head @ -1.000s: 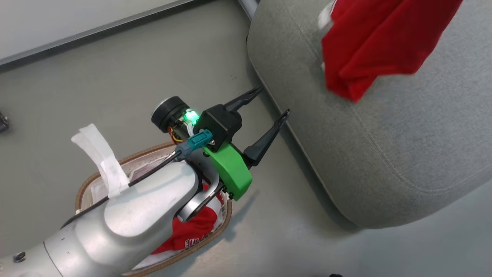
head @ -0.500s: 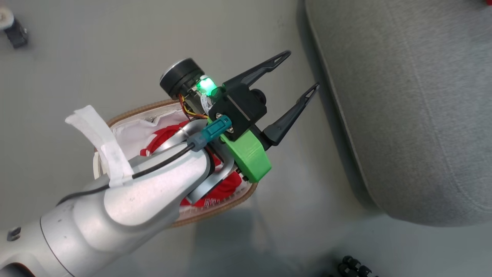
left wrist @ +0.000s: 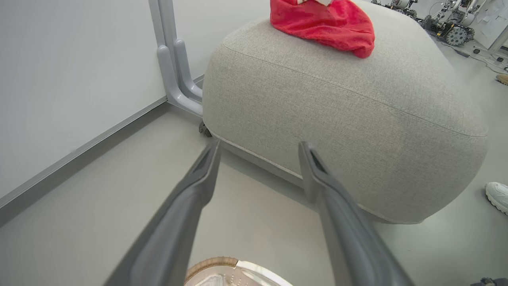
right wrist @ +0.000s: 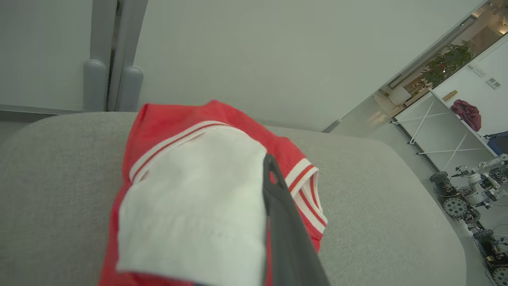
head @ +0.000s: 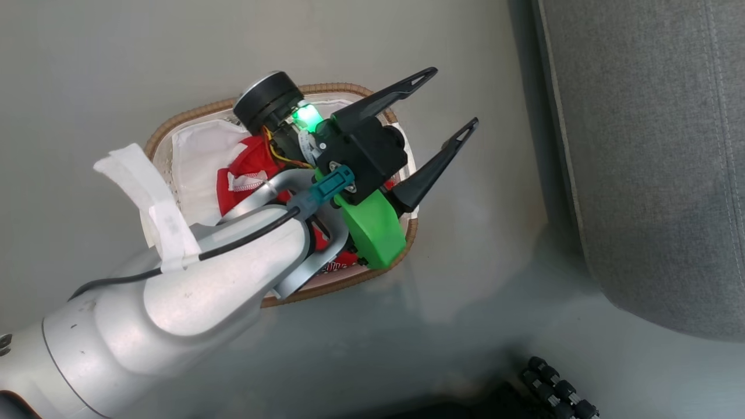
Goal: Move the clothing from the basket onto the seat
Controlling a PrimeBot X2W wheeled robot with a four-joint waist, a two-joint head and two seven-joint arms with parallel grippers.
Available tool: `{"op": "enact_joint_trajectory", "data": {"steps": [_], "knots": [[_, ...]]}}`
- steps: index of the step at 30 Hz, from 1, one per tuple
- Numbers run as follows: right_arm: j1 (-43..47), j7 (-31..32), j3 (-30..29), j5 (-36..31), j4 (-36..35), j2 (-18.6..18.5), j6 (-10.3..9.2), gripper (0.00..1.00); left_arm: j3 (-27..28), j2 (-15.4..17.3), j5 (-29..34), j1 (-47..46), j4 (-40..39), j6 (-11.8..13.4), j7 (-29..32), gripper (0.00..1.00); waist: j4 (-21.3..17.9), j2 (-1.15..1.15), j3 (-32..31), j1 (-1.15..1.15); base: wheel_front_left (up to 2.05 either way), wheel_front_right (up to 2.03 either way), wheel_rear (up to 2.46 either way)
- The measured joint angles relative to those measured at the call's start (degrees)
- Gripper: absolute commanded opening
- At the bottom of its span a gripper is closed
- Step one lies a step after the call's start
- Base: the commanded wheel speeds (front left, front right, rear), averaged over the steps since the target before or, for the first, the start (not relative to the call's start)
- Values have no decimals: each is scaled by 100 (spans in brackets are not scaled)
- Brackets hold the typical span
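While the left pincer hangs wide and empty above the basket, it should tip down onto the red garment beneath, sparing the liner.

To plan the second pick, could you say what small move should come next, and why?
Probably tip the left gripper down towards the red garment in the basket: its jaws stand open, pointing past the rim, not at the cloth.

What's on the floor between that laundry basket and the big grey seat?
Just bare grey floor lies between the basket and the seat, as the head view shows; both fingers of the open left gripper reach over it.
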Motion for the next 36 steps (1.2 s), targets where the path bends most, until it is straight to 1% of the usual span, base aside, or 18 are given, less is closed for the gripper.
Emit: {"op": "enact_joint_trajectory", "data": {"steps": [3,4,6,7,8,14,22,27,33,36], "knots": [[133,-135,-121,-143,144,198,0,0,-2,43,-2,2,-30,10,24,100,-32,0,21,0,0,0,0],[176,-187,-155,-189,163,226,0,2,-2,47,-3,2,-37,20,25,100,-43,0,13,0,0,0,0],[269,-285,-222,-298,222,274,0,38,-2,57,-11,15,-40,33,24,100,-59,0,-21,-1,0,0,0],[299,-310,-253,-323,252,311,0,81,-1,67,-14,21,-38,51,23,100,-66,0,-38,-1,0,0,0],[323,-344,-276,-345,281,357,0,100,-1,75,-37,27,-33,53,15,100,-76,0,-59,-1,0,0,0],[536,-552,-257,-255,494,514,0,100,1,75,-111,143,-5,78,-76,100,-146,0,-233,-1,0,0,0],[1115,-866,287,115,721,672,0,100,96,47,-293,416,198,121,-386,100,-268,0,-664,-1,0,0,0],[1366,-950,704,397,690,604,0,100,246,49,-497,612,376,187,-649,100,-330,0,-1021,-1,0,0,0],[1402,-933,1169,699,364,394,0,100,493,45,-761,940,682,265,-999,100,-325,0,-1548,-2,0,0,0],[1358,-858,1388,848,199,411,0,100,652,45,-864,1129,846,327,-1145,100,-272,0,-1814,-2,0,0,0]]}}
